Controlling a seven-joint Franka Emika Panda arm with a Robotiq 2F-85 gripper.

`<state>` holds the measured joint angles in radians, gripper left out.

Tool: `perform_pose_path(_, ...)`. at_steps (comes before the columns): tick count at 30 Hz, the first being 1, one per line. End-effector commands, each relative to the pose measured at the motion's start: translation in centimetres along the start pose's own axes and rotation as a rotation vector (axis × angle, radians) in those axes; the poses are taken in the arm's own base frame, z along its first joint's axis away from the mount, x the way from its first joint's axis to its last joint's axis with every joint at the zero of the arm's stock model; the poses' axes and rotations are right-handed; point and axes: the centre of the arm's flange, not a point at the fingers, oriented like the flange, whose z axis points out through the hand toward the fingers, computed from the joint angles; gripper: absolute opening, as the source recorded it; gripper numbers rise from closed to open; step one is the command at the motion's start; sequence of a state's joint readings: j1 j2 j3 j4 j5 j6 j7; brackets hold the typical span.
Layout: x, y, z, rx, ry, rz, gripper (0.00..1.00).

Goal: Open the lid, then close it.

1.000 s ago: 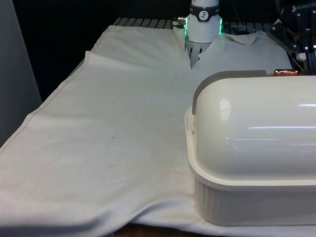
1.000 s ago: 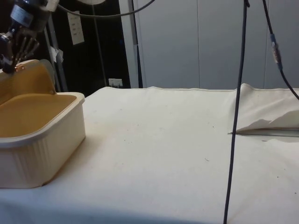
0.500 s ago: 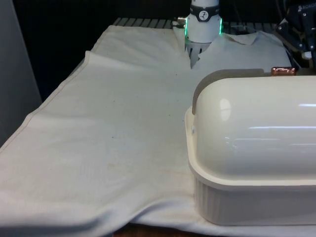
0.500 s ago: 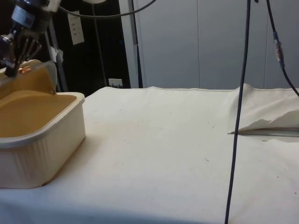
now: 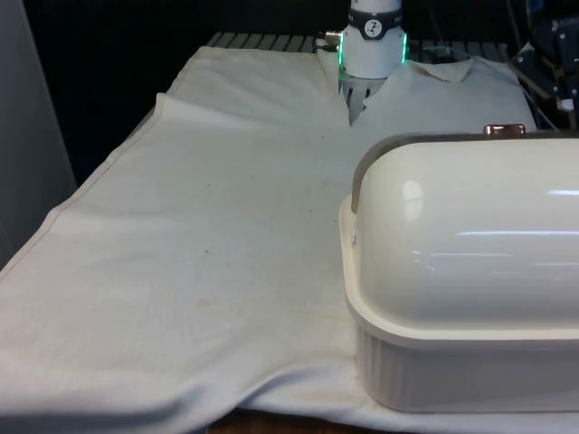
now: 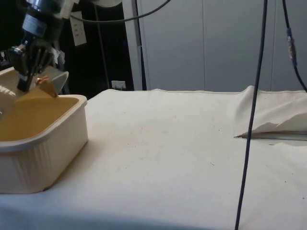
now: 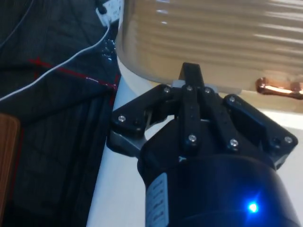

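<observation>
A cream bread box stands at the front view's right, its domed roll lid turned back toward that camera. The side view looks into the open ribbed tub. The lid's front edge carries a copper handle, which now hangs over the tub's opening. My gripper is at that edge, fingers shut together, tips against the lid's rim beside the handle, not around it.
The robot's base stands at the table's far end. A black cable hangs across the side view. The white cloth has a raised fold at the side view's right. Open cloth stretches beside the box.
The lid's front edge and copper handle have swung forward over the tub's opening, and the gripper has moved along with them. The tub has stayed put.
</observation>
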<state>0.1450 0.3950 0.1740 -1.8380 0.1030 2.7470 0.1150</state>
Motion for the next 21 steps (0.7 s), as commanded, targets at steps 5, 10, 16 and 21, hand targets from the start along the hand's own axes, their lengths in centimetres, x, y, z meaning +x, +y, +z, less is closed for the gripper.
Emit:
perform_pose_path(5,-1.8,-1.2,0.5,0.015,-0.036,0.016,0.0)
perform_pose_path(10,-2.8,-1.7,0.8,0.019,-0.055,0.021,0.0)
perform_pose_path(16,-4.0,-2.2,1.1,0.015,-0.074,0.02,0.0)
perform_pose_path(21,-6.2,-2.5,1.1,0.027,-0.108,0.037,0.0)
